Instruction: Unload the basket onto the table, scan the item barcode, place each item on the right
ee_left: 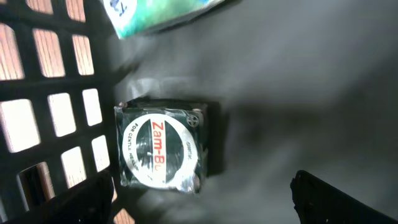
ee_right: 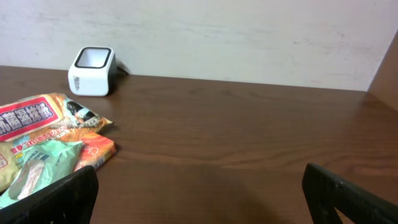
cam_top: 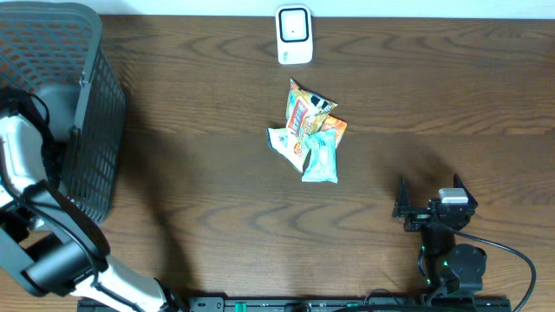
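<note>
Though it blurs, box (ee_left: 163, 146) seemingly reads Zam-Bu.

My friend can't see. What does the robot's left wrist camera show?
A small dark green box with a round white label and red letters lies on the dark floor of a black plastic lattice basket, close to its wall. A teal and white packet pokes in at the top edge, and the left gripper hangs open over the box, holding nothing.

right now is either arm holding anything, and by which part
Nothing is held. The left gripper is open over the Zam-Buk box in the basket, its fingers clear of it; the right gripper is open above bare table.
</note>
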You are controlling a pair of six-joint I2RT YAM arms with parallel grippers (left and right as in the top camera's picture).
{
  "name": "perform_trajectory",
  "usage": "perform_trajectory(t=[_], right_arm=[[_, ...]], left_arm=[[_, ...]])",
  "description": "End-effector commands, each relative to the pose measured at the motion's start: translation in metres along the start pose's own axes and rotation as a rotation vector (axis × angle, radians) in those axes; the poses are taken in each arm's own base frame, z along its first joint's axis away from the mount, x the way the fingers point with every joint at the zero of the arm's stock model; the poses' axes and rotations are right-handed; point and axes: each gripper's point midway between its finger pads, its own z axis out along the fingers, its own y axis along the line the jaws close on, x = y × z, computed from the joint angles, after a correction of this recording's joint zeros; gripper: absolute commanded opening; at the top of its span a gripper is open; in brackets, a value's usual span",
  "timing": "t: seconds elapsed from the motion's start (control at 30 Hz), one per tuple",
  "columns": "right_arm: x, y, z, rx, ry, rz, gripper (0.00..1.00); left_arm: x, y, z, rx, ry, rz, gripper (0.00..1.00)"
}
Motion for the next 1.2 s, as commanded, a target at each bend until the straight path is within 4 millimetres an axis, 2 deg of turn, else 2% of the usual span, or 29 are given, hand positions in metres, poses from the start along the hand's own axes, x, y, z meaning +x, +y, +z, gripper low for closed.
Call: perform_trajectory(t=[0.0, 0.1, 0.43, 0.5, 0.53, 0.63, 0.73, 0.8, 0.87, 0.9, 1.03, 1.07, 1.13, 1.17], right_arm=[[0.000, 0.002, 0.000, -0.011, -0.001, -0.009, 0.99], [0.000, 0.003, 0.000, -0.011, -0.001, -0.009, 0.99], [0.000, 0.003, 0.000, -0.011, -0.001, -0.009, 0.99], [0.000, 0.003, 0.000, -0.011, -0.001, -0.009, 0.99], [0.000, 0.002, 0.000, -0.011, -0.001, -0.009, 0.99], [0.000, 0.003, 0.000, -0.011, -0.001, -0.009, 0.99], [0.000, 0.003, 0.000, -0.011, -0.001, -0.009, 0.99], [0.000, 0.003, 0.000, -0.011, -0.001, -0.009, 0.99], [0.000, 0.002, 0.000, -0.011, -0.001, -0.009, 0.99], [0.000, 0.002, 0.000, -0.011, -0.001, -0.009, 0.99], [0.000, 0.003, 0.000, -0.011, -0.001, -0.009, 0.99], [0.000, 0.002, 0.000, -0.011, -0.001, -0.009, 0.99], [0.000, 0.002, 0.000, -0.011, -0.001, -0.009, 0.99], [0.000, 0.003, 0.000, -0.011, -0.001, -0.009, 0.99]], left_arm=[[0.006, 0.008, 0.023, -0.088, 0.022, -0.020, 0.90], [0.015, 0.011, 0.038, -0.130, 0.054, -0.019, 0.90], [0.027, 0.022, 0.060, -0.220, 0.092, 0.007, 0.85], [0.027, 0.024, 0.062, -0.229, 0.088, 0.010, 0.67], [0.027, 0.025, 0.062, -0.231, 0.091, 0.009, 0.63], [0.028, 0.026, 0.062, -0.231, 0.096, 0.010, 0.59], [0.030, 0.023, 0.062, -0.219, 0.109, 0.008, 0.45], [0.034, 0.009, 0.062, -0.144, 0.150, 0.069, 0.45], [0.037, -0.018, 0.058, 0.001, 0.196, 0.185, 0.46], [0.037, -0.037, 0.052, 0.106, 0.220, 0.262, 0.48], [0.042, -0.081, 0.022, 0.367, 0.270, 0.422, 0.49], [0.047, -0.097, 0.007, 0.484, 0.290, 0.490, 0.50], [0.050, -0.112, -0.011, 0.602, 0.301, 0.554, 0.50], [0.049, -0.113, -0.014, 0.614, 0.297, 0.557, 0.51]])
